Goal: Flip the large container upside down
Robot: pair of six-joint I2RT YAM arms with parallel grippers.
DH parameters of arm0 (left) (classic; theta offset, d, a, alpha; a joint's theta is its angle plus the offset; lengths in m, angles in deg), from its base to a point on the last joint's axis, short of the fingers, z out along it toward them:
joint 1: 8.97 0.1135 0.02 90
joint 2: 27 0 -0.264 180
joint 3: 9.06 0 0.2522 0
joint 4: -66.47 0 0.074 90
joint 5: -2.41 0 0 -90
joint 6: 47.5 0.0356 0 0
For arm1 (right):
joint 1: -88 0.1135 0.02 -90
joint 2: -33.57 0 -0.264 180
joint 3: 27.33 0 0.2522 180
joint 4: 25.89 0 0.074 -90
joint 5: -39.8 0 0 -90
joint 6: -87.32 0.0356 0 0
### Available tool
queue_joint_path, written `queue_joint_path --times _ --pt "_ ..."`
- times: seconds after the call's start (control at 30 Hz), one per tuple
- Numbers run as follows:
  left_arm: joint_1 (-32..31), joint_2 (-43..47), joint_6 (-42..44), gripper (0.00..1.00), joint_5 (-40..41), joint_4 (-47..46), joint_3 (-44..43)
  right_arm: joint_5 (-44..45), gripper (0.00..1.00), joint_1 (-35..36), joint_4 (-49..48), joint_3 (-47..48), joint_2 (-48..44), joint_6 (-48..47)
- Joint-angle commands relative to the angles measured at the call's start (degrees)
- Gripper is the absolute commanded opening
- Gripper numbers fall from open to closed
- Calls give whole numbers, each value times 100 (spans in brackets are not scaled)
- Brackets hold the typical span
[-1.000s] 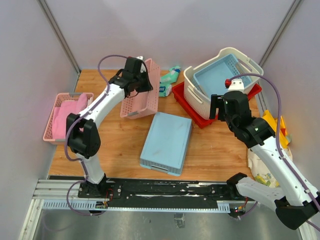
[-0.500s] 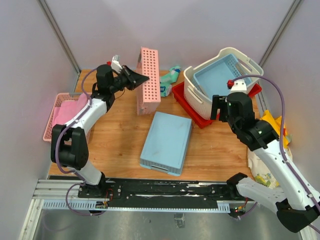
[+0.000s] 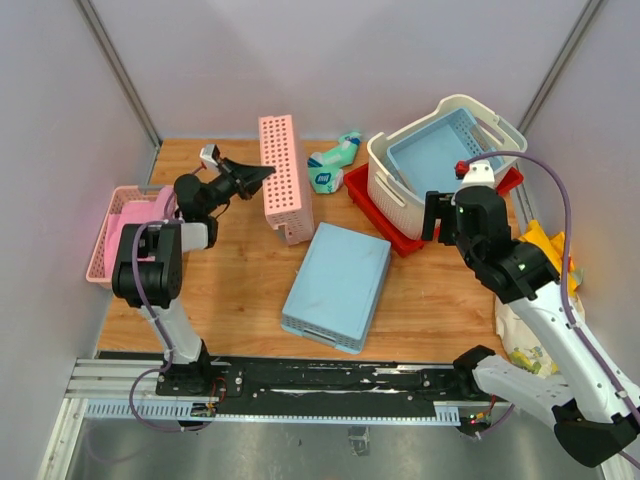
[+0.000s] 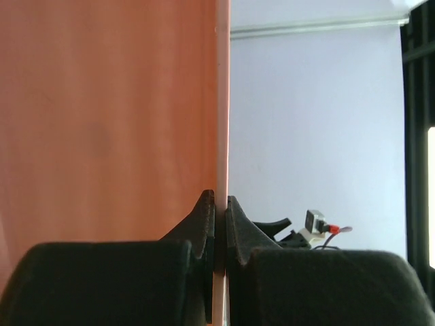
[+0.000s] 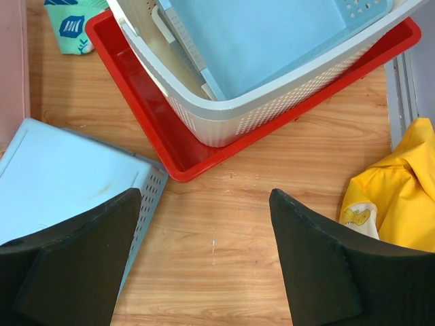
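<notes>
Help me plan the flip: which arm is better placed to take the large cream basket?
Right. The right gripper hovers open just in front of the cream basket; the left gripper is clamped on the upright pink basket, farther away.

Bright, even, diffuse light fills the overhead view. Shadows on the wooden surface [image 3: 240, 300] are faint and soft-edged, with no glare. The left wrist view is poorest (too close to focus): the pink basket [image 4: 109, 109] is a featureless orange blur across the left half, and the left tool [image 4: 219, 204] is dark and soft. The right wrist view is crisp, with the right tool [image 5: 204, 197] black and underexposed along the bottom.
</notes>
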Motion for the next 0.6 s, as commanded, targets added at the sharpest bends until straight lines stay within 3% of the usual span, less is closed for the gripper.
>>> queue_joint_path --times 0.0,0.33,0.47,0.57 --pt "338 -377 -1001 0 -388 -1642 312 2 78 -54 18 -129 -74 9" --pt "533 -335 -192 5 -539 -845 1074 -71 78 -50 -32 -118 69 67" --pt "749 86 740 8 -549 321 1255 -47 78 -55 -30 -186 -10 95" --pt "884 427 1868 15 -489 1995 1074 -24 78 -53 -28 -217 -38 109"
